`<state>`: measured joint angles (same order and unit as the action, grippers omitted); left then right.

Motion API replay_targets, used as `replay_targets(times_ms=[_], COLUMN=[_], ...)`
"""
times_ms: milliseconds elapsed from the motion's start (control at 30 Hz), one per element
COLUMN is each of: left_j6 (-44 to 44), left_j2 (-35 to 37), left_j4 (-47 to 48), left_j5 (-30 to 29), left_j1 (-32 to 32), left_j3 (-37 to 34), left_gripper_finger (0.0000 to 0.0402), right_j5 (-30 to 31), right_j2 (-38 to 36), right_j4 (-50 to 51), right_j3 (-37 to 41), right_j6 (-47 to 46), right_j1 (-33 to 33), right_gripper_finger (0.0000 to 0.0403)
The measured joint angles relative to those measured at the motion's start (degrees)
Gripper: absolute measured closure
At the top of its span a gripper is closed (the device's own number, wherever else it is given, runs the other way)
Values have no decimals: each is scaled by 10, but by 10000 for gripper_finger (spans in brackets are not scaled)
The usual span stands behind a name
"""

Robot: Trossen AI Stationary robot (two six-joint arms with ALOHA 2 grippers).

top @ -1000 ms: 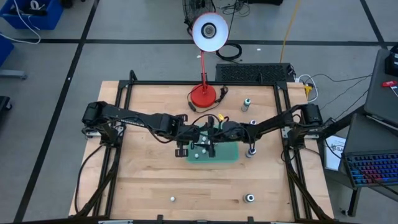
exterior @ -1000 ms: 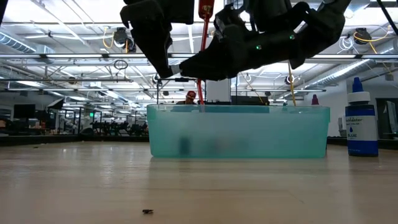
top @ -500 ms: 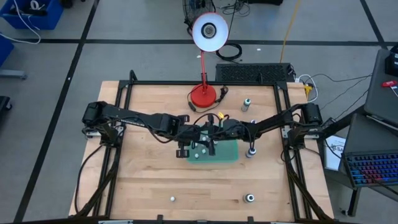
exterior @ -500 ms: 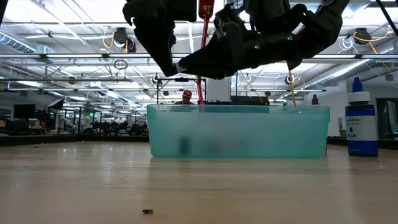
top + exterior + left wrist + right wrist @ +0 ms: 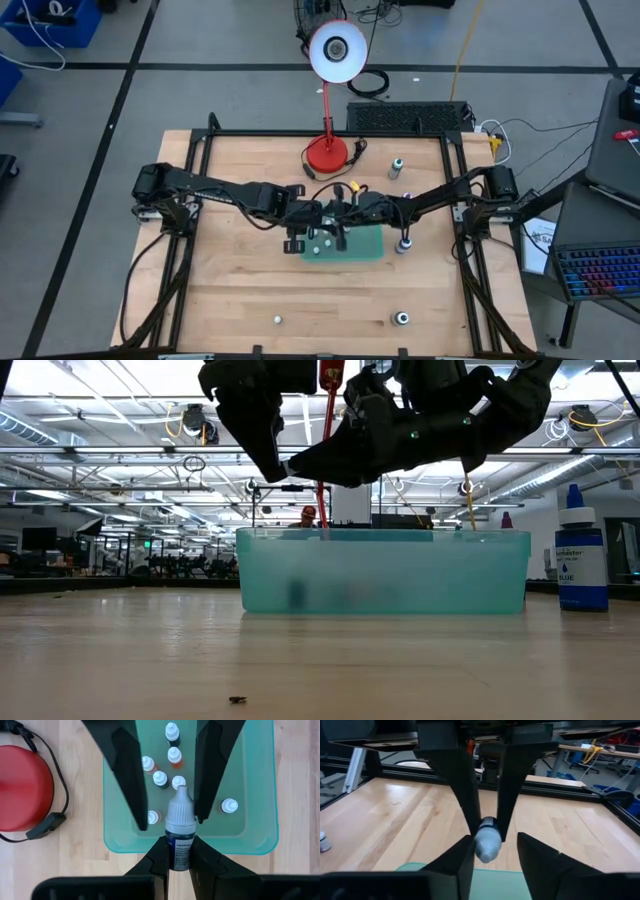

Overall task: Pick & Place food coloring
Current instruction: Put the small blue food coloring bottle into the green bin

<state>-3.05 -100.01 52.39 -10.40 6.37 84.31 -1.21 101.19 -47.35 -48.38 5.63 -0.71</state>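
A: Location of the dropper bottle [image 5: 179, 827]?

B: Clamped in the closed fingers of the left gripper [image 5: 178, 845], above the edge of the teal bin [image 5: 115, 840], over several smaller capped bottles [image 5: 172, 755] standing inside.

A: And the right gripper [image 5: 496, 839]?

B: Facing it from the opposite side, jaws part-way in, straddling the white cap with a gap on one side. Not gripping yet.

A: Good practice for what looks like a handover?

B: Centre the cap between both right fingers before closing. Close squarely. Release the left grip only after a firm right hold. Keep everything over the bin, to catch any slip.
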Motion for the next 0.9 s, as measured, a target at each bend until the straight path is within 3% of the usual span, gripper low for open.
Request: replay_targets(times_ms=[267,533,700,800,900], left_j6=[-5,-16,-3,13,23], left_j2=[0,7,49,96,168], left_j4=[-11,-39,-107,-163,-269], left_j5=[-6,-21,-46,-64,-77], left_j1=[0,1,10,22,25], left_j3=[-1,-1,-16,-63,-160], left_gripper_finger=[336,244,212,200,192], right_j5=[-18,-16,15,60,106], right_j2=[-1,-9,-52,-96,-145], right_j4=[3,35,130,184,260], right_j3=[0,0,1,0,2], right_j6=[17,24,25,34,43], right_j1=[0,-12,-31,-50,-70], right_gripper_finger=[363,363,363,363,363])
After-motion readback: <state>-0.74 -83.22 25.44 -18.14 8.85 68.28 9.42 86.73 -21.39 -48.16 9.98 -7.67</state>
